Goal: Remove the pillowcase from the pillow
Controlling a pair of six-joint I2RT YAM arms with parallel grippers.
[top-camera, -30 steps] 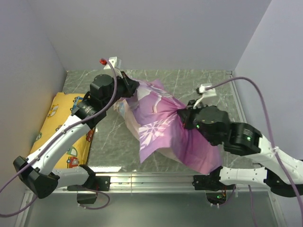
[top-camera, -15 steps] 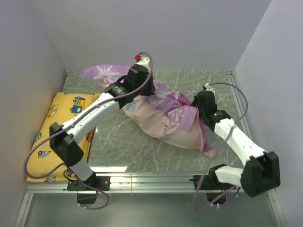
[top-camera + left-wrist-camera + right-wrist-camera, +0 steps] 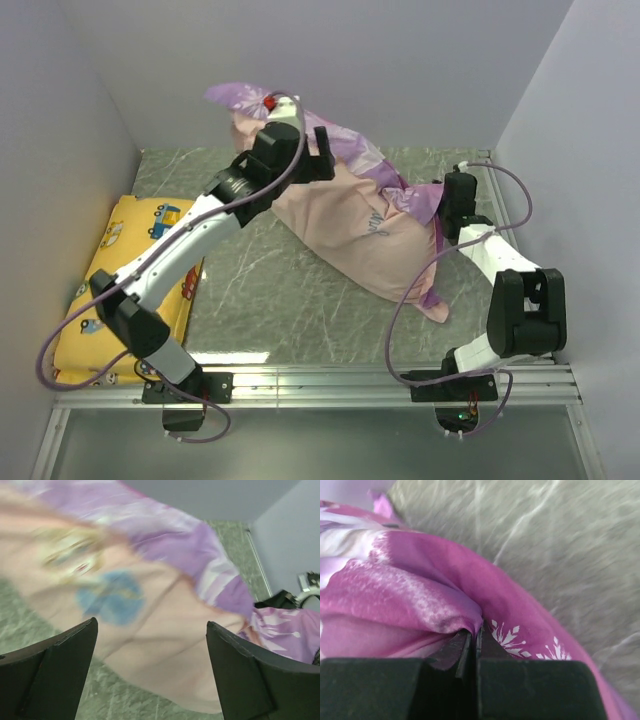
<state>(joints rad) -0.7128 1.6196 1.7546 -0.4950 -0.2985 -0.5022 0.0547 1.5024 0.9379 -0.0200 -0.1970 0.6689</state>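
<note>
Two pincers worked the pillowcase (image 3: 360, 235). It stretched across the tabletop (image 3: 250, 280), its long axis diagonal from a raised far-left end to the near-right. The left pincer (image 3: 151, 625) hung released, jaws wide, over the far-left end. The right pincer (image 3: 476, 632) was clenched on purple fabric at the right.

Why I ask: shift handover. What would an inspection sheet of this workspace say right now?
Surface: grey marbled table top, no spills seen.
Job's things: pillowcase bunched at the back, pale inner side showing; pillow not visible, the puffy bundle suggests it is inside.
Clutter: yellow cushion with cartoon vehicles, against the left wall.
Grippers: left claw open, holding nothing, beside the pillowcase; right claw shut on a purple fold of the pillowcase.
Cables: purple cables hang in loose loops from both arms.
Surroundings: plain pale walls on three sides; metal rail at the near edge.
</note>
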